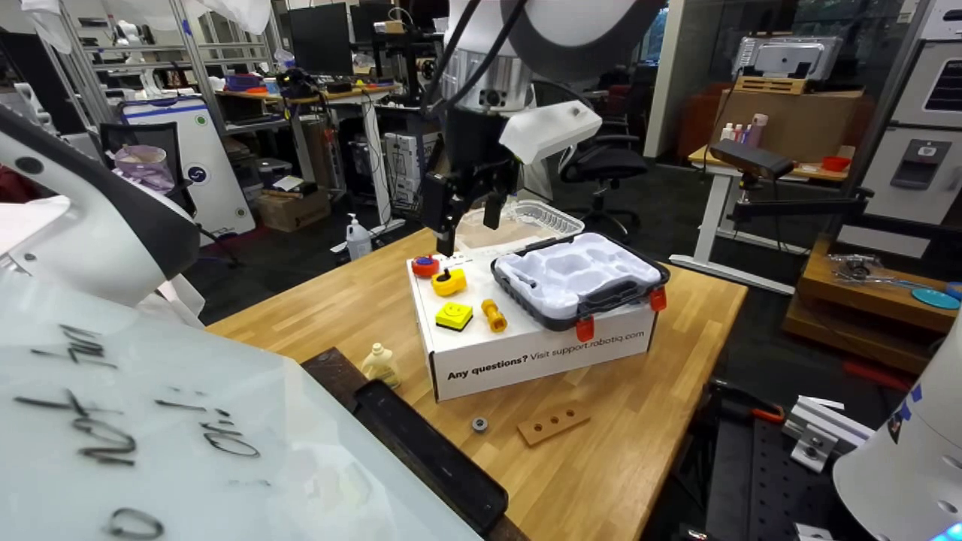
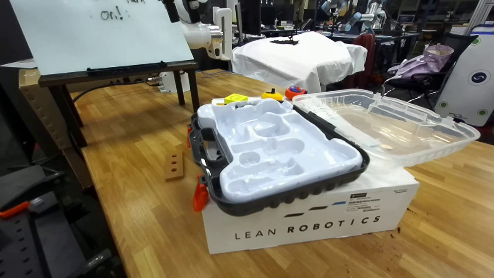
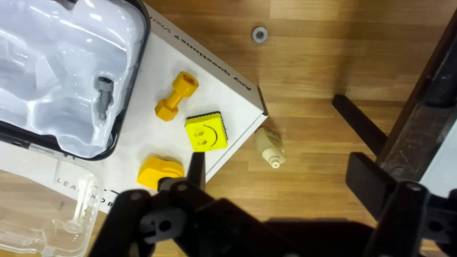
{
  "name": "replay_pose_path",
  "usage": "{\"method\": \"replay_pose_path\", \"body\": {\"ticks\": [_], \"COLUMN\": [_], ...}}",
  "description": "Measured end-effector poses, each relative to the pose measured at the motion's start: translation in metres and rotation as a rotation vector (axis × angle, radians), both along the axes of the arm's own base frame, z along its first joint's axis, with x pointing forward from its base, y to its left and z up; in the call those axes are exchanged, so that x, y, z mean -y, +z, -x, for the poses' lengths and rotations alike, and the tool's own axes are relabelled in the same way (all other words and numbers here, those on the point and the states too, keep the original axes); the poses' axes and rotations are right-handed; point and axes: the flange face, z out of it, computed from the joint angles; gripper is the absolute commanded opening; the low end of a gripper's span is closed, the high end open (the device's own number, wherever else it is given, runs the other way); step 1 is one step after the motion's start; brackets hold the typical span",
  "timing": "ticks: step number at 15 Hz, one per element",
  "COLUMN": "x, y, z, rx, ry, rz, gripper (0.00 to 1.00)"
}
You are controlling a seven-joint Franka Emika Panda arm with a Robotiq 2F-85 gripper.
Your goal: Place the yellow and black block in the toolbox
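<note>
End effector [image 3: 280, 169]: spread wide, nothing held, pointing down; in the wrist view, gap over bottle [image 3: 269, 142] and counter [image 1: 601, 481], one fingertip [image 3: 198, 167] appearing just beside the block [image 3: 207, 132]. Block: smiling face up, black lower layer, resting near a corner of the box [image 1: 571, 357], bolt [image 3: 176, 96] and knobbed piece [image 3: 155, 171] nearby; taken as the task's for its square form. Step in hand, by judgement: lining up for the grasp. Best done by shifting sideways until centred over the block, then rotating to set both pads flat against opposite sides. Lower only then, keeping off bolt and knobbed piece, and stop short of pressing the box. Close gently: probably soft. Farther out on the box: toolbox [image 2: 241, 209], lid [image 2: 432, 151] folded back, screw [image 3: 104, 101] in one hollow. Lift above the rim before crossing; release low, away from the screw.
</note>
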Motion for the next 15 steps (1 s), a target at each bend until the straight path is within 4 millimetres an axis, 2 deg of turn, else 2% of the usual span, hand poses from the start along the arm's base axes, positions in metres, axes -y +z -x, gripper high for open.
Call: {"method": "replay_pose_path", "body": {"ticks": [4, 15], "x": [0.008, 0.009], "y": [-0.013, -0.016], "z": [-0.025, -0.027], "rx": [-0.004, -0.003], "ry": [0.000, -0.003], "rz": [0.054, 0.079], "gripper": [1.00, 1.00]}}
